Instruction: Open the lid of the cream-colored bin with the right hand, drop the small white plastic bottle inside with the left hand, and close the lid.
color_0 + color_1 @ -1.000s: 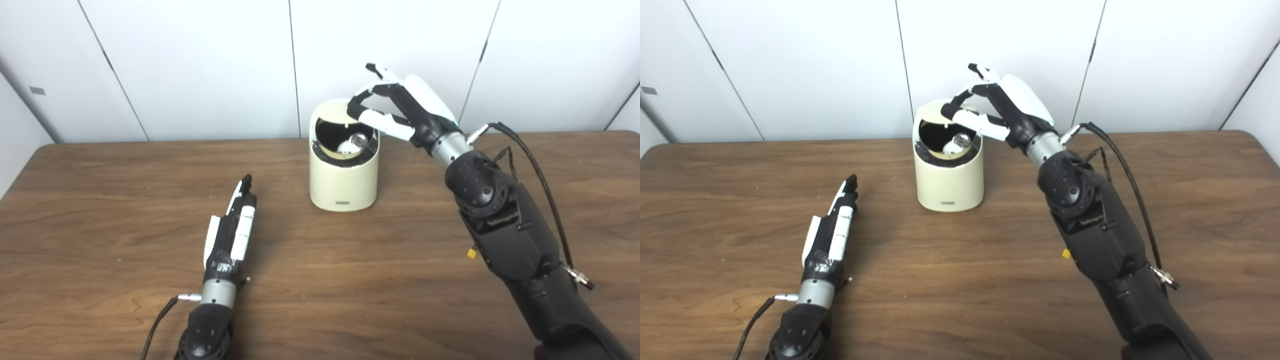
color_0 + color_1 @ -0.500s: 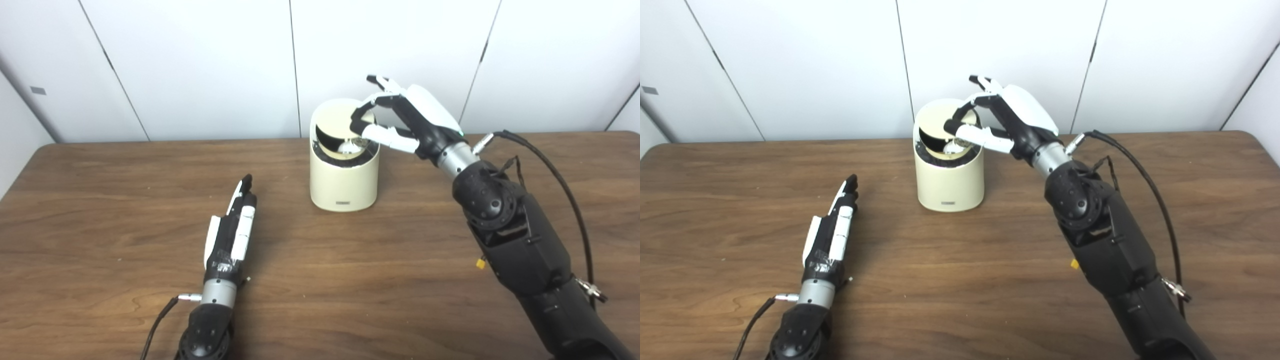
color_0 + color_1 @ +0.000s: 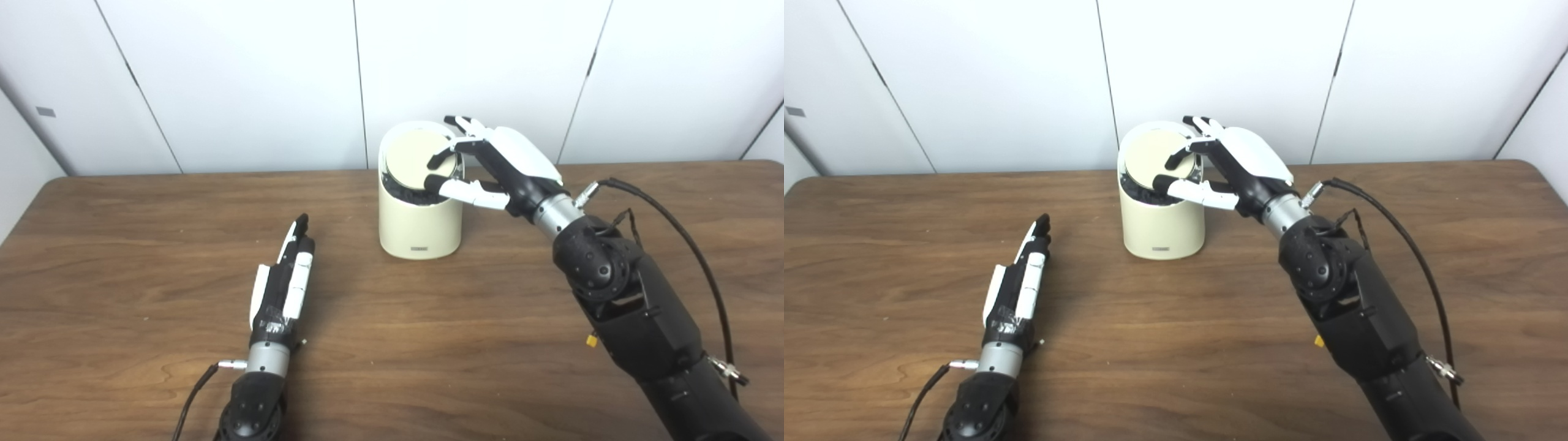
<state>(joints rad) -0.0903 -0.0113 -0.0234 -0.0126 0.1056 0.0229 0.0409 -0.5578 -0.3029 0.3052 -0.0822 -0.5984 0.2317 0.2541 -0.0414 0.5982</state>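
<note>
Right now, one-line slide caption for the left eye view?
Right hand presses the lid nearly shut on the cream-colored bin; left hand hovers empty above the table.

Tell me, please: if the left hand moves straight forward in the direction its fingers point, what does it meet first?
Probably nothing. The left hand is held above the table, pointing toward the wall; the cream-colored bin seems to stand right of that line, though depth is unclear.

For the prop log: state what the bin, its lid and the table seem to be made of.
Bin: probably plastic, cream, smooth with a soft sheen and seamless rounded walls.
Lid: looks like the same cream plastic, a flat matte disc.
Table: dark brown wood grain, either laminate or veneer; the low, even gloss leaves it open.
</note>
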